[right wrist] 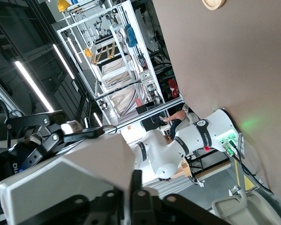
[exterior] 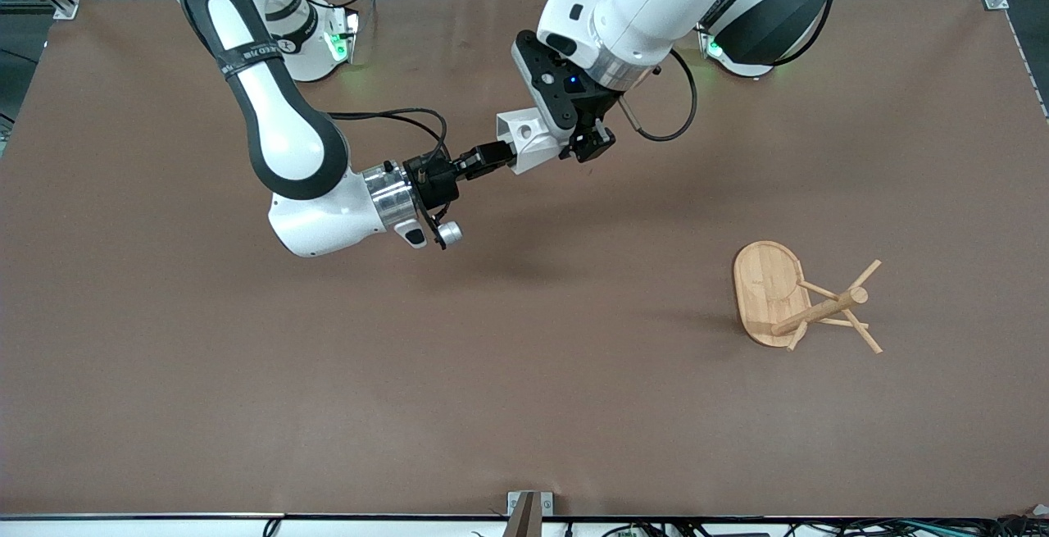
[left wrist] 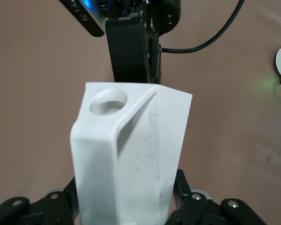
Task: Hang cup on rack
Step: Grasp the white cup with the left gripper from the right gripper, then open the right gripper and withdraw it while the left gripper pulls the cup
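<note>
The white faceted cup (exterior: 524, 138) is held in the air between both grippers, over the table's middle part near the robots' bases. My left gripper (exterior: 575, 143) is shut on the cup's body; in the left wrist view its fingers (left wrist: 185, 187) press both sides of the cup (left wrist: 131, 154), whose handle hole faces up. My right gripper (exterior: 490, 157) is shut on the cup's other end; in the right wrist view it (right wrist: 131, 187) pinches a wall of the cup (right wrist: 70, 173). The bamboo rack (exterior: 769, 291) is on the table toward the left arm's end, nearer the front camera, apart from both grippers.
The rack's post (exterior: 819, 311) and thin pegs slant toward the left arm's end of the table. The rack's base edge also shows in the right wrist view (right wrist: 213, 3). The brown table (exterior: 328, 373) stretches wide around it.
</note>
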Available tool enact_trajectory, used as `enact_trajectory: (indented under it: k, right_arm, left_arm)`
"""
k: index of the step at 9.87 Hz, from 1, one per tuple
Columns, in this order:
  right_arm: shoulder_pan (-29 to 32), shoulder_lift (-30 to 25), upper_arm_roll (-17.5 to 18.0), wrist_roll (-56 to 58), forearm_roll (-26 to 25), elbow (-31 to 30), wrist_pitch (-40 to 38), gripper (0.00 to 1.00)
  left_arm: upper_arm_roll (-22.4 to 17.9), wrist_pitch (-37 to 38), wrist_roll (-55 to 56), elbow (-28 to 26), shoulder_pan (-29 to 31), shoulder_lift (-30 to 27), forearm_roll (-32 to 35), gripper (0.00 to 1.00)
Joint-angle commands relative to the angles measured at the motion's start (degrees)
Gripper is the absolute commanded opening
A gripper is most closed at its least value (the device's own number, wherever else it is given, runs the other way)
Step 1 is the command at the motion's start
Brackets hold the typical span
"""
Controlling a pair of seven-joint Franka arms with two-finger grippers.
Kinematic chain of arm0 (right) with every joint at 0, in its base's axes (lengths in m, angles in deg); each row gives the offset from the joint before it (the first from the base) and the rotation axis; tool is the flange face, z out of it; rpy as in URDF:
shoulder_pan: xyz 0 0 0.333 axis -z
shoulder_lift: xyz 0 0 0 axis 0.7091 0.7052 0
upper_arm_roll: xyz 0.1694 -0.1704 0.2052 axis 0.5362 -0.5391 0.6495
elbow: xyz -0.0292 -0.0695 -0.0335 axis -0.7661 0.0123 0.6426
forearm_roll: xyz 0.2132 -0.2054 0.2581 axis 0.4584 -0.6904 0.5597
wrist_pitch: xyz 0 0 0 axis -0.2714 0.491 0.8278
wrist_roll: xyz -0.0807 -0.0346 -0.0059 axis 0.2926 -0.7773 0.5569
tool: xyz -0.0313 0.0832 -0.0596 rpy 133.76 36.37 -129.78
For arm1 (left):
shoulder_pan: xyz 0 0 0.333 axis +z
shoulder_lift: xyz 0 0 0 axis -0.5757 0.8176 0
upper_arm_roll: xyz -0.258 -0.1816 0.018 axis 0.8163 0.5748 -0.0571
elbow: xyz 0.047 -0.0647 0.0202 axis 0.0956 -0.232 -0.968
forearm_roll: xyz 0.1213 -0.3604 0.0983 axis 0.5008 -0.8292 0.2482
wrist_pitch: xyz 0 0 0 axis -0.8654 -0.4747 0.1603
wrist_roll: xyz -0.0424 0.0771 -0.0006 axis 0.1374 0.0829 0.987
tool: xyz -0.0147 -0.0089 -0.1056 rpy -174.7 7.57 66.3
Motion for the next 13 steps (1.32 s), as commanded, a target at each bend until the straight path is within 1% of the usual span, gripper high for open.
enact_trajectory:
  k: [1, 5, 6, 7, 8, 9, 10, 11, 13]
  right_arm:
    - [0.61, -1.40, -0.54, -0.45, 0.52, -0.77, -0.02, 1.00]
    - [8.16, -1.31, -0.54, -2.02, -15.44, -0.68, -0.37, 1.00]
    - [10.44, -2.10, -0.63, -8.03, -20.62, -0.51, -0.28, 1.00]
    - [12.72, -4.19, -1.67, -13.75, -28.33, 0.28, -0.28, 1.00]
    - [14.75, -5.26, -2.55, -15.98, -37.02, 1.24, -0.63, 1.00]
    - [17.20, -7.36, -3.52, -16.00, -43.72, 1.25, -0.29, 1.00]
    - [18.62, -8.42, -5.88, -16.00, -50.66, 1.42, 0.06, 1.00]
    - [18.63, -9.39, -8.34, -16.09, -57.25, 2.04, 0.50, 1.00]
    - [18.72, -11.94, -11.34, -16.00, -72.18, 2.65, 3.05, 1.00]
  left_arm:
    - [0.25, -0.15, 0.98, -0.17, -0.31, 2.20, 2.22, 0.00]
    - [0.17, -0.15, 1.68, -0.52, 0.30, 2.20, 2.22, 0.01]
    - [0.08, -0.06, 2.55, -0.69, 0.74, 2.20, 2.13, 0.01]
    - [-0.18, -0.06, 5.43, -0.87, 0.92, 2.20, 2.22, 0.00]
    - [-0.45, 0.99, 10.68, -0.87, 1.44, 1.51, 2.66, 0.00]
    - [-0.45, 1.95, 15.60, -0.70, 2.66, 1.32, 5.10, 0.00]
    - [-0.36, 2.05, 19.31, -0.52, 3.89, 1.06, 5.64, 0.00]
    - [-0.45, 1.96, 23.96, -0.52, 4.25, 0.62, 5.82, 0.00]
    - [-0.36, 1.88, 31.71, -0.43, 4.78, 0.27, 13.78, 0.00]
